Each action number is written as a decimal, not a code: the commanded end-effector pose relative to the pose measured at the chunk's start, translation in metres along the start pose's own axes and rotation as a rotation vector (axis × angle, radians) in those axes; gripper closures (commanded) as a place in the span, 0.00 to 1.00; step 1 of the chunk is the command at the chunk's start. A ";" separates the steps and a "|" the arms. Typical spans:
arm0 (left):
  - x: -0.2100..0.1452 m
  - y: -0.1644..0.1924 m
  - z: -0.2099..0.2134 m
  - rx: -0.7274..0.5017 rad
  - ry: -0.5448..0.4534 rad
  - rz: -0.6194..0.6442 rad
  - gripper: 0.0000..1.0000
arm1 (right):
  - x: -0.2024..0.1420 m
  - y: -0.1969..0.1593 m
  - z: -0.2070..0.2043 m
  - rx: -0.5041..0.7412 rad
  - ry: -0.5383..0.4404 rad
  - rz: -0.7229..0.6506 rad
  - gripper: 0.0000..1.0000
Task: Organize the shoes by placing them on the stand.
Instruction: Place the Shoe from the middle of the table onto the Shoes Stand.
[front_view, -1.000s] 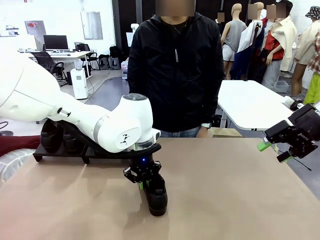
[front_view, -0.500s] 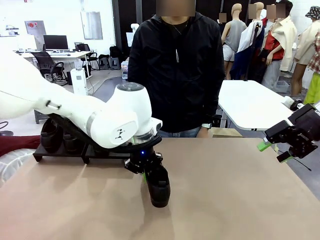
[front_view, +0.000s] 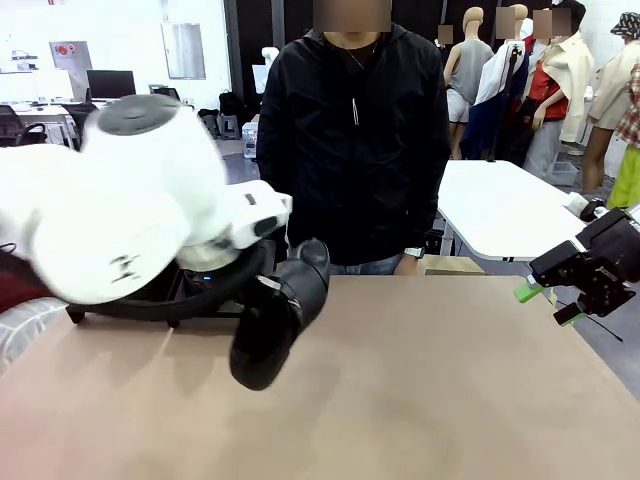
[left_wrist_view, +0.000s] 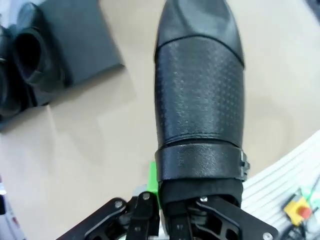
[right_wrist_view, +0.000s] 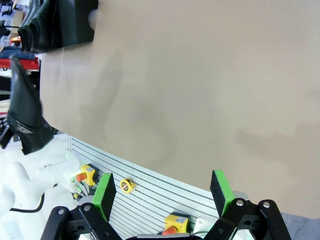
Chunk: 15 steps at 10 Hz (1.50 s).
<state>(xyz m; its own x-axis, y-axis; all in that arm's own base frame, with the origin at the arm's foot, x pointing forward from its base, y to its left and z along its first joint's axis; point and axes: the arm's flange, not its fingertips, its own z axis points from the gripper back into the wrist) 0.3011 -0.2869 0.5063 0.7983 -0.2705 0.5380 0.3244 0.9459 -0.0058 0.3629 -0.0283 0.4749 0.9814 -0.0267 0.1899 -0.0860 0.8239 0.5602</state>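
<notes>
My left gripper (left_wrist_view: 172, 197) is shut on the heel end of a black shoe (left_wrist_view: 200, 100), one green pad (left_wrist_view: 153, 181) showing beside it. In the front view that shoe (front_view: 280, 312) hangs tilted in the air above the table's left half, toe away from me. The stand (left_wrist_view: 82, 40) lies further off, with two other black shoes (left_wrist_view: 32, 57) at its left end. From the front, the stand (front_view: 120, 313) is mostly hidden behind my left arm. At the table's right edge my right gripper (front_view: 545, 297) is open and holds nothing; its green pads (right_wrist_view: 104, 195) stand wide apart.
A person in a black jacket (front_view: 350, 130) stands at the far side of the brown table (front_view: 450, 380). A white table (front_view: 500, 210) is behind on the right. In the right wrist view, the held shoe (right_wrist_view: 24, 112) and the stand (right_wrist_view: 75, 20) show at far left.
My left arm has lifted the shoe off the table and swung it up and to the left, towards the stand. The right arm has not moved.
</notes>
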 end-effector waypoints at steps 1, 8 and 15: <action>0.010 -0.020 -0.012 0.005 0.078 -0.025 1.00 | 0.000 0.002 0.002 -0.012 0.008 -0.018 0.00; 0.116 0.048 -0.043 -0.028 0.017 -0.020 1.00 | 0.000 0.002 0.002 -0.012 0.008 -0.018 0.00; 0.180 0.124 -0.156 0.088 -0.076 0.273 1.00 | 0.000 0.002 0.002 -0.012 0.008 -0.018 0.00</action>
<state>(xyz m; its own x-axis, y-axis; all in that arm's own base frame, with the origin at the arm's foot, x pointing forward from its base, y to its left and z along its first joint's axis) 0.5622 -0.2371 0.4656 0.8418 -0.0123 0.5396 0.0839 0.9906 -0.1083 0.3629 -0.0285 0.4752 0.9814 -0.0272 0.1902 -0.0857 0.8242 0.5597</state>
